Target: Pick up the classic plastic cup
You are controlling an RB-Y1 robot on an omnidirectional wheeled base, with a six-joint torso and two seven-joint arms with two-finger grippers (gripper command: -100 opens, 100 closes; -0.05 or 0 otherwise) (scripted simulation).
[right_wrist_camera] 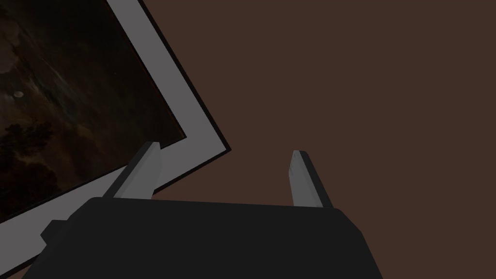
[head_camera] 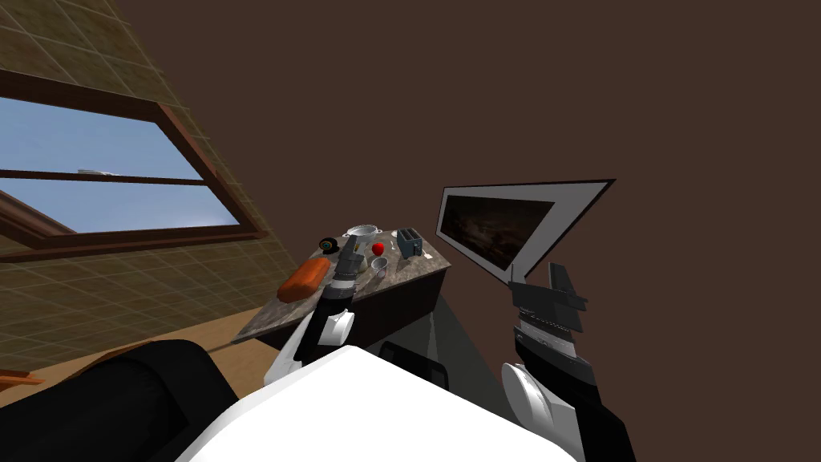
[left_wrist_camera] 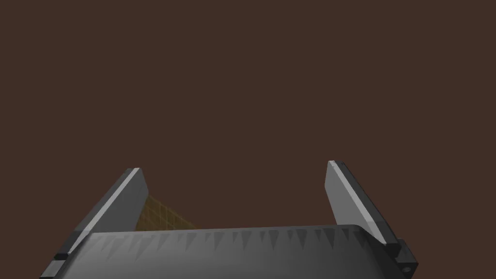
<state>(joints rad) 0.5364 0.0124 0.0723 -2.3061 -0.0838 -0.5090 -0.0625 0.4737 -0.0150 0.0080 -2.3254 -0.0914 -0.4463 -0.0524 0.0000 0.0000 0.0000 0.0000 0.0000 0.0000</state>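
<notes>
Cup (head_camera: 379, 266) on counter (head_camera: 268, 317), near left gripper (left_wrist_camera: 233, 166), which faces the wall: pitch down, straddle cup sides. Left and right gripper (right_wrist_camera: 224, 148) spread wide, empty.

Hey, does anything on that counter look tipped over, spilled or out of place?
Nothing stands out. On the counter, the cup, toaster and pot stand upright, the red apple sits among them, and nothing is spilled. The overall slant is the camera's.
</notes>
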